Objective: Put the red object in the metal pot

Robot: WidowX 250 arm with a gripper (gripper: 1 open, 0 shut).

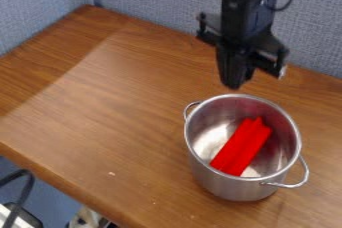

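The red object [243, 146] is a bright bar lying tilted inside the metal pot [203, 167], leaning against its inner wall. The shiny pot stands on the wooden table near its front right edge, with a loop handle [287, 181] at the lower right. My gripper [238, 79] hangs on the black arm just above the pot's far rim, fingers pressed together and shut, with nothing between them. It is clear of the red object.
The wooden table [94, 82] stretches left and back from the pot. A blue-grey wall [54, 2] stands behind it. A black cable [16, 187] loops below the table's front edge at lower left.
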